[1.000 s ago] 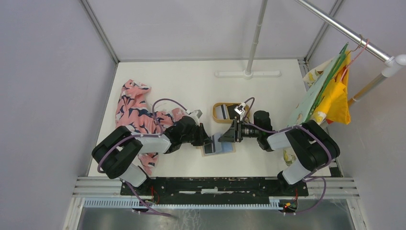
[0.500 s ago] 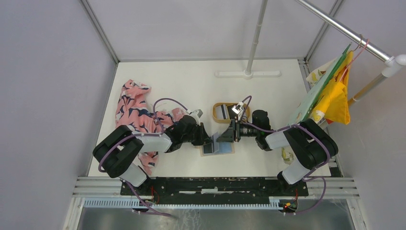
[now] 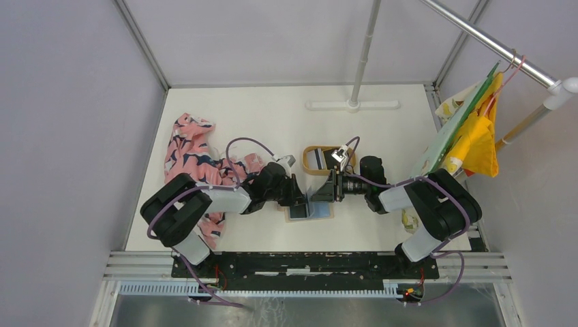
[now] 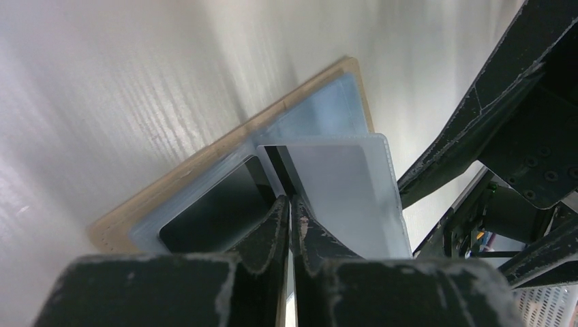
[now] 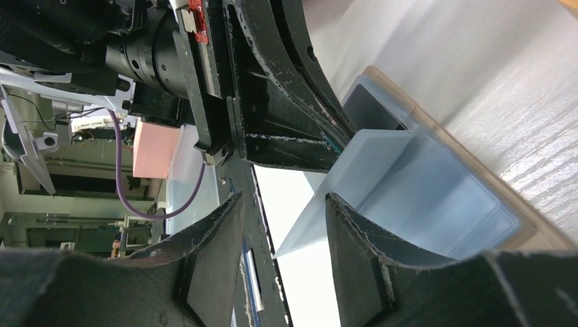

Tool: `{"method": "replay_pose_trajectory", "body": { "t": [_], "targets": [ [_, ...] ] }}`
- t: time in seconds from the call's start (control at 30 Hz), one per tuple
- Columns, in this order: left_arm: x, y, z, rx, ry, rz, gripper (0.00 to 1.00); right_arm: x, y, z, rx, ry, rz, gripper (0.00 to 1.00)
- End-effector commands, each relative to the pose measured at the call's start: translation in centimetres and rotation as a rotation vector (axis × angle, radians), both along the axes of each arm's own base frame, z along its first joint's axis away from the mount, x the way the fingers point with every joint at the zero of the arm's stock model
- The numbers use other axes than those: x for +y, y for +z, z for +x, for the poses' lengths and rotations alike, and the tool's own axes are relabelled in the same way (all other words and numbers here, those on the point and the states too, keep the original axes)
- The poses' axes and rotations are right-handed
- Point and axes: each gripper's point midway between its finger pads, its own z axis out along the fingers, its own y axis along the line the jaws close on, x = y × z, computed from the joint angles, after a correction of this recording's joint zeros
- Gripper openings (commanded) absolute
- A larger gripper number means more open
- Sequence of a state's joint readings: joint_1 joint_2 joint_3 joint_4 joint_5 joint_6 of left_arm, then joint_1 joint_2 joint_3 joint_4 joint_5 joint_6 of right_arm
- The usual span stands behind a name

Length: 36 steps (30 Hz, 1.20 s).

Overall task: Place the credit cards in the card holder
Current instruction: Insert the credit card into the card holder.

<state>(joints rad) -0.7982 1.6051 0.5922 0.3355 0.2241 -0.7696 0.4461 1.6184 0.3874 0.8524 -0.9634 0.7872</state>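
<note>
Top view: the card holder lies open on the tabletop, at 6 o'clock from the wooden tray, where more credit cards wait. Since a second ago the left gripper has stayed close by, at the holder's 10 o'clock. The right gripper sits at its 1 o'clock.

Left wrist: the left gripper has narrowed to a pinch on the edge of a pale sheet. I cannot tell whether that sheet is a card or an inner sleeve. A dark card beside it is already pocketed.

Right wrist: the right gripper stands half wide and holds nothing, and the pale sheet rises between its jaws. The pinch probably steadies the sheet for the next insertion.
</note>
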Motion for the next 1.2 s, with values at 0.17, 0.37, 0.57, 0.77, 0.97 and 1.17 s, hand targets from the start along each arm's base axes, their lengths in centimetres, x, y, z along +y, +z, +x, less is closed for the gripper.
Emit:
{"method": "replay_pose_trajectory", "body": {
  "t": [0.17,0.37,0.57,0.77,0.97,1.17],
  "targets": [
    [-1.6,0.8,0.1,0.005,-0.028,-0.036,0.09,0.0,0.1,0.7,-0.029,-0.019,-0.003,0.56],
    [-0.9,1.3,0.5,-0.017,0.000,-0.013,0.10,0.3,0.4,0.6,-0.031,-0.005,0.012,0.56],
    [0.5,2.7,0.6,-0.057,0.030,0.029,0.12,1.3,1.2,-0.3,-0.056,0.046,0.039,0.57],
    [2.0,2.5,0.2,-0.064,0.056,0.077,0.13,2.3,1.8,-0.8,-0.078,0.088,0.053,0.58],
    [5.6,3.4,0.9,-0.121,0.172,0.192,0.14,3.7,1.2,-1.4,-0.099,0.150,0.034,0.60],
    [9.0,6.2,1.6,-0.214,0.289,0.249,0.17,4.5,-0.5,-1.2,-0.128,0.199,-0.034,0.61]
  ]
}}
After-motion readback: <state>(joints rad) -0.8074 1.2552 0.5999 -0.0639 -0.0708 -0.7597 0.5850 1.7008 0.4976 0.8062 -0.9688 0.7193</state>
